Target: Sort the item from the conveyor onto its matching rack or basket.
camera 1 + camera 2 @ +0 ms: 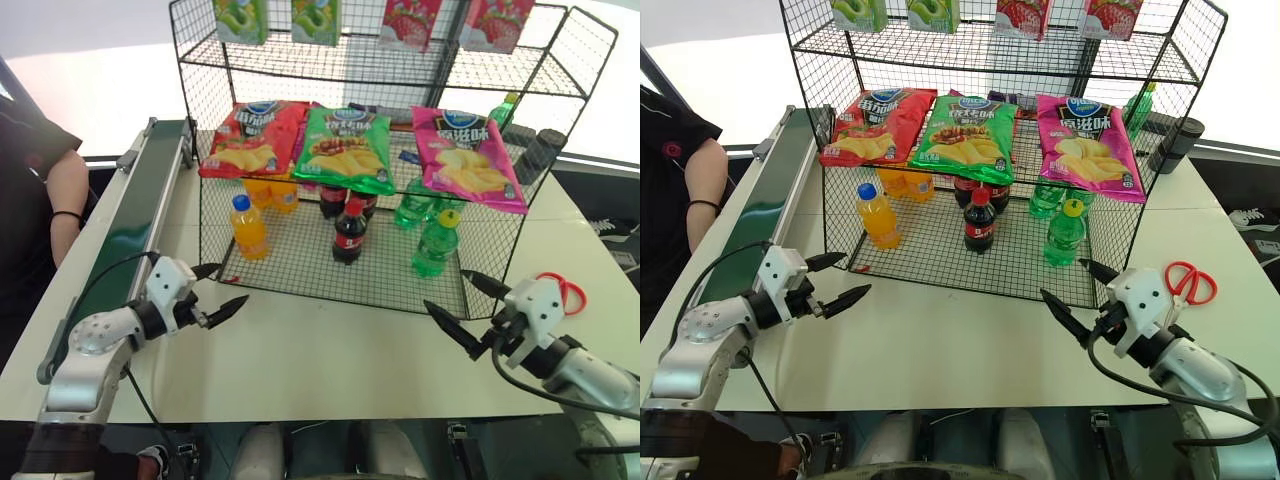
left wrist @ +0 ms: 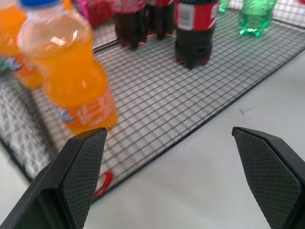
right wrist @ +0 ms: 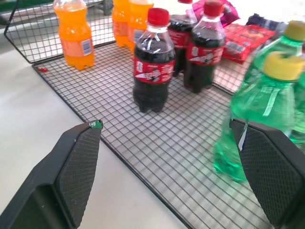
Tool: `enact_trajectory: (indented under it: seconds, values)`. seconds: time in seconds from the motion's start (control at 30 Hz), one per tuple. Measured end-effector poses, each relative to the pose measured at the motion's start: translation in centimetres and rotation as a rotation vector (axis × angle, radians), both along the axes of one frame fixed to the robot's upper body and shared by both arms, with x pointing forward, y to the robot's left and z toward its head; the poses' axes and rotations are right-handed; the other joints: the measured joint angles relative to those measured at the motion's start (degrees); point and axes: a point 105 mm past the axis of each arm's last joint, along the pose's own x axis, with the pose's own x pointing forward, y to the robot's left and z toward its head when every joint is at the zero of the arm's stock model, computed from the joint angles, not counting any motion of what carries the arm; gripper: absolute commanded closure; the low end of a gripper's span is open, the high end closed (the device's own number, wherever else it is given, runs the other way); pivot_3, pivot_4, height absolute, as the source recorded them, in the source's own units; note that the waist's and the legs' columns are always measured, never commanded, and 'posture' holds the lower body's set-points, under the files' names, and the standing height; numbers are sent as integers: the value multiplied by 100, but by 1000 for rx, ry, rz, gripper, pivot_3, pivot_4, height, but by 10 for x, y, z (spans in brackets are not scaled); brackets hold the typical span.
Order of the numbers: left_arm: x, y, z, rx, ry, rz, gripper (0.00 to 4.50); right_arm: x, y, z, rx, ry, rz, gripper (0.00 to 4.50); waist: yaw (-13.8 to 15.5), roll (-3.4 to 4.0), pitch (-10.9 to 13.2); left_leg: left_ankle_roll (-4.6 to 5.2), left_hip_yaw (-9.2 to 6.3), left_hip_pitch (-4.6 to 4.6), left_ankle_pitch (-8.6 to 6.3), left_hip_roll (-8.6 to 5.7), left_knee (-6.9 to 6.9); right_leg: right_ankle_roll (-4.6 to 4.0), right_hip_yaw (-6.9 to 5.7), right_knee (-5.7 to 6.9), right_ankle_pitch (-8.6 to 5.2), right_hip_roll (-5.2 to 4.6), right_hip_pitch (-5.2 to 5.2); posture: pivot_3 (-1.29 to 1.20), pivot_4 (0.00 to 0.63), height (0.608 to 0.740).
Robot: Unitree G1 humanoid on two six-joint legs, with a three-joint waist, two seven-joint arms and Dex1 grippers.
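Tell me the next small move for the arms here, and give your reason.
Probably hold both arms back from the rack and wait. The green soda bottle stands upright on the rack's bottom tier beside the cola bottle, the left gripper and right gripper are both open and empty over the table, and the conveyor carries nothing in the visible stretch.

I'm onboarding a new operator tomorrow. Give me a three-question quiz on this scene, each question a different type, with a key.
1. True or false: the left tool grips the orange-drink plastic bottle with a blue cap.
2. Which drink stands front and centre on the bottom tier of the black wire-grid rack: A orange drink, B the dark cola bottle with a red cap, C water?
3. What red-handled item lies on the white table beside the right tool?

Key: 1 false, both tools are open and empty; 2 B; 3 scissors.
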Motion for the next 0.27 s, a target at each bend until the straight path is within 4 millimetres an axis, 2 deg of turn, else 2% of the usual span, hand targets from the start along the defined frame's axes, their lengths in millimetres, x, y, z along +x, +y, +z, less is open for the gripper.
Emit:
enact_trajectory:
  seconds: [0.27]
  values:
    - [-6,5,-8,0,29,19,0,0,-8,-6,1,29,-5,60,0,0,0,0,3,0,0,1,-1,0,3,0,0,-2,-1,0,150,740]
